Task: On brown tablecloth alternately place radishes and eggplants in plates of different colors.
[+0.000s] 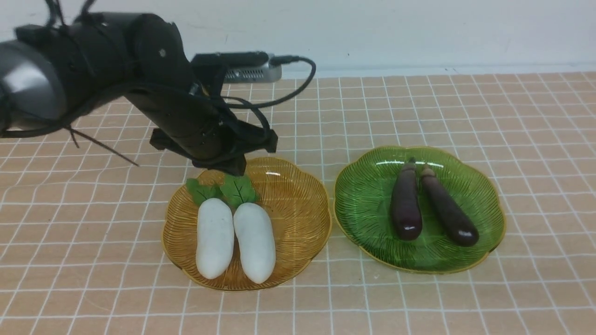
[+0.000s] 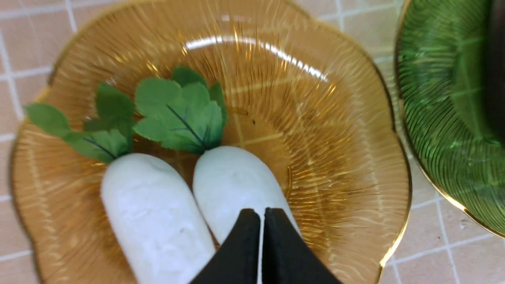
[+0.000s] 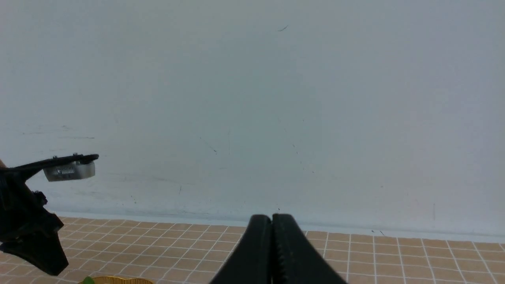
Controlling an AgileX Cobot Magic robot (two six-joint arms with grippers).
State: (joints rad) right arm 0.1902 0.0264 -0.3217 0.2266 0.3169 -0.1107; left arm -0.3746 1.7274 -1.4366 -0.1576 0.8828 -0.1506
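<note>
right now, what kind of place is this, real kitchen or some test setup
Probably a robot test bench, not a kitchen: toy radishes and eggplants, a grid-lined brown tablecloth against a bare white wall, and a black robot arm.

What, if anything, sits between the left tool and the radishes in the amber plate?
Nothing visible. The shut left tool hangs over one radish with only air between. The second radish lies alongside it on the amber plate.
</note>
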